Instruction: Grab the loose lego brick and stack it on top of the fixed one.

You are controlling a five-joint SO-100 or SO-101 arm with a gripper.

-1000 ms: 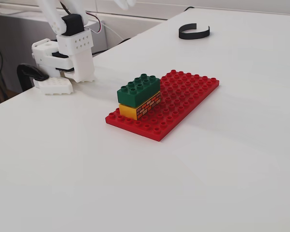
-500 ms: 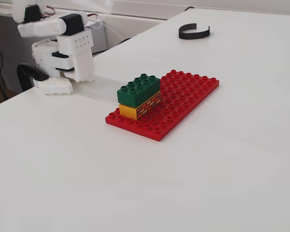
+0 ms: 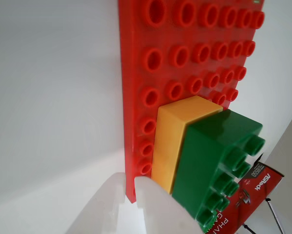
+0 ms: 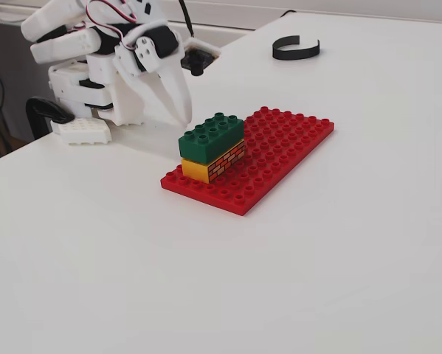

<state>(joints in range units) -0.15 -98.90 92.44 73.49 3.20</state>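
Two bricks sit stacked near the front-left corner of the red baseplate (image 4: 268, 151): the green brick (image 4: 211, 135) rests squarely on the yellow brick (image 4: 208, 167), studs up. The white hand (image 4: 182, 114) hangs just behind the stack near the surface's left edge, its fingers (image 3: 150, 204) nearly together and holding nothing. A black curved strip (image 4: 295, 49) lies well apart, toward the far edge of the white surface (image 4: 339, 258).

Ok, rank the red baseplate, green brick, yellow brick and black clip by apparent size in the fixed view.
1. Red baseplate, clearly largest.
2. Green brick and yellow brick: same footprint, unranked.
3. Black clip, though it lies farther away.
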